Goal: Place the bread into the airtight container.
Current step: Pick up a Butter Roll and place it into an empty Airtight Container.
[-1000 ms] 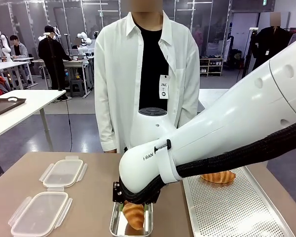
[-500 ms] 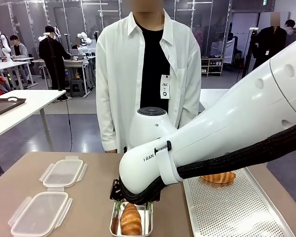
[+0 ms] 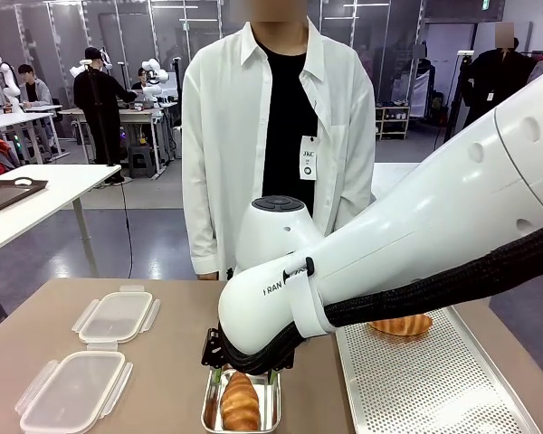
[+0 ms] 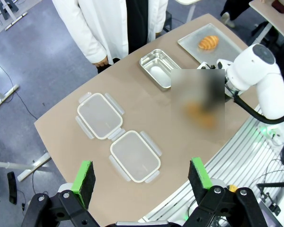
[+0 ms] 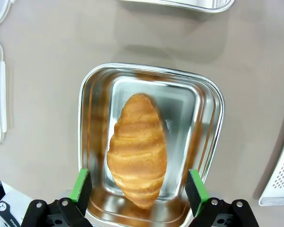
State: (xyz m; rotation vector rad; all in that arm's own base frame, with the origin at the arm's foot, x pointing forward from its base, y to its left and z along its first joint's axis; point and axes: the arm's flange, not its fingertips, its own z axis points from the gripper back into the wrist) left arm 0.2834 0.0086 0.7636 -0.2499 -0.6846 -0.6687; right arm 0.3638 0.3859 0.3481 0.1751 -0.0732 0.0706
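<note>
the right claw [image 5: 138,187] hangs wide open and empty over the bread [image 5: 138,146] in the steel tin [image 5: 213,118]; rising crooked, a pad [image 5: 81,183] could clip the rim (shoving the tin).

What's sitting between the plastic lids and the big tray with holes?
In the front view, a steel container holding a croissant sits between them; the left wrist view shows a second, empty steel container there too.

Robotics lab, white work tables [image 3: 36,188], people [image 3: 98,99] at far benches
</note>
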